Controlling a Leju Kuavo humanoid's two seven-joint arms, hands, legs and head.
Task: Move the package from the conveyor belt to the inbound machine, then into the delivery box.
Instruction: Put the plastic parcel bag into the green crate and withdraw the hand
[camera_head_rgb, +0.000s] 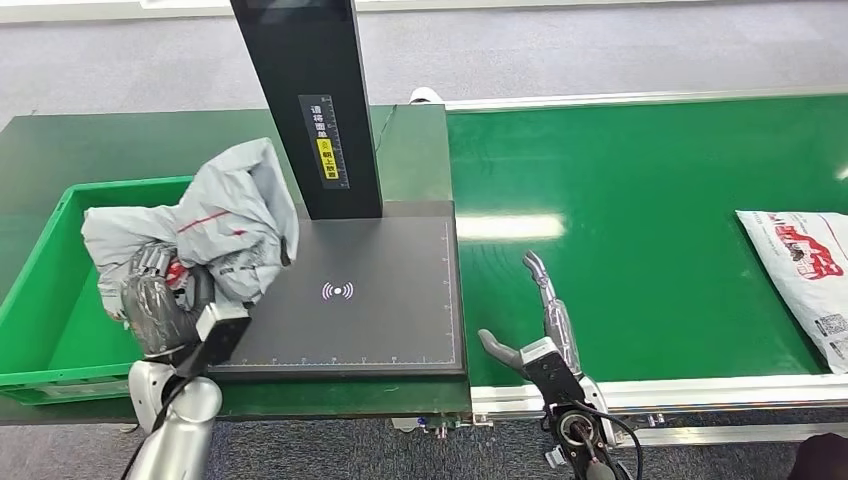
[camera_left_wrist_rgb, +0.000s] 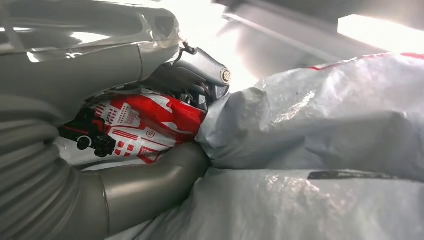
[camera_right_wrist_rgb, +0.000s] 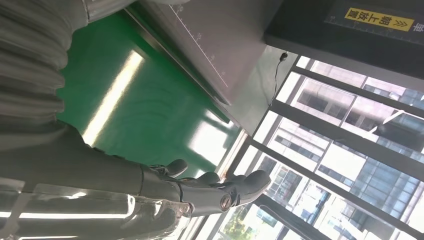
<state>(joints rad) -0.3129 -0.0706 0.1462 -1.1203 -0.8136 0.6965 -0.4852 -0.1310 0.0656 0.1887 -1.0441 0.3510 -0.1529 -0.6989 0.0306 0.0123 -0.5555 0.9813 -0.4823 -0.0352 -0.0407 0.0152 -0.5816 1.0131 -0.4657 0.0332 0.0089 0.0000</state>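
The left hand (camera_head_rgb: 160, 300) grips a crumpled grey package (camera_head_rgb: 215, 225), holding it up over the right side of the green box (camera_head_rgb: 40, 300), beside the left edge of the black scanner (camera_head_rgb: 350, 290). The bag's folds cover most of the fingers; from the left wrist, a thumb and fingers press into grey plastic and a red-and-white printed patch (camera_left_wrist_rgb: 140, 127), and the rest of the bag runs out of the picture. The right hand (camera_head_rgb: 535, 330) hovers low over the green belt (camera_head_rgb: 620, 230), fingers spread, holding nothing. A second package (camera_head_rgb: 800, 270), white with red print, lies on the belt well to the right, cut off by the edge of the head view. The scanner's post (camera_head_rgb: 310, 100) runs out of the top.
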